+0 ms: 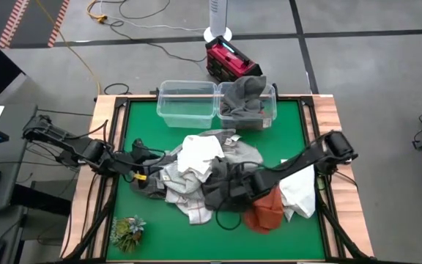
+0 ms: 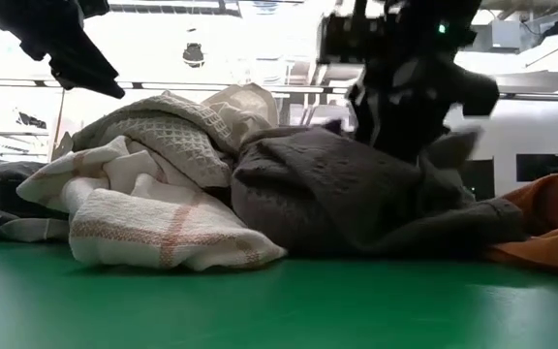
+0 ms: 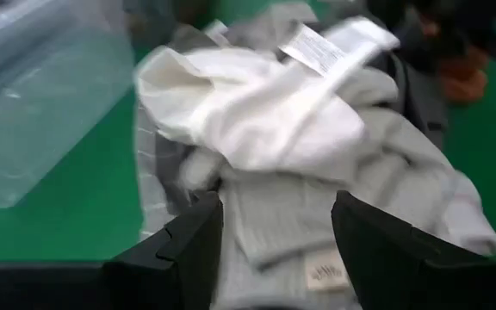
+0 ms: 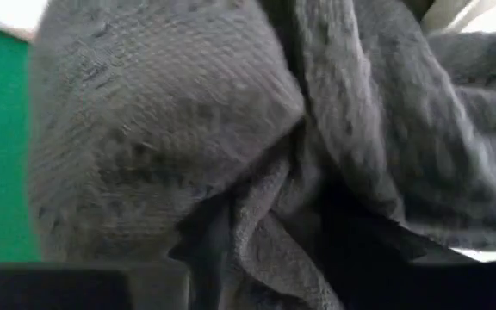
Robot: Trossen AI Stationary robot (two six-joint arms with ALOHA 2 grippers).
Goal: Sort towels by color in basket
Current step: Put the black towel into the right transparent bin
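A pile of towels lies mid-table: a white one [image 1: 200, 152] on top, white-and-grey checked ones [image 1: 185, 187] below it, a dark grey one [image 1: 222, 176], a rust orange one [image 1: 266, 209] and another white one [image 1: 300, 192] at the right. My left gripper [image 1: 146, 167] is open at the pile's left side. Its fingers hang in the air above a light grey-and-white towel [image 3: 274, 215]. My right gripper [image 1: 234, 189] is down in the pile's middle, closing on the dark grey towel [image 4: 188, 129]. In the low view it [image 2: 405, 116] stands over that towel [image 2: 356, 194]. My left gripper slants down from the table's left, with the light grey-and-white towel below its open fingers. My right gripper is closing on a bunched fold of the dark grey towel [image 4: 269, 215] between its two fingers, slanting down from the table's right. Most of the towel lies on the pile.
Two clear bins stand at the far edge: the left one [image 1: 187, 103] is bare, the right one [image 1: 266, 110] holds a dark grey towel [image 1: 244, 94]. A small green plant [image 1: 127, 231] sits at the near left corner. Bare green mat lies at the near edge.
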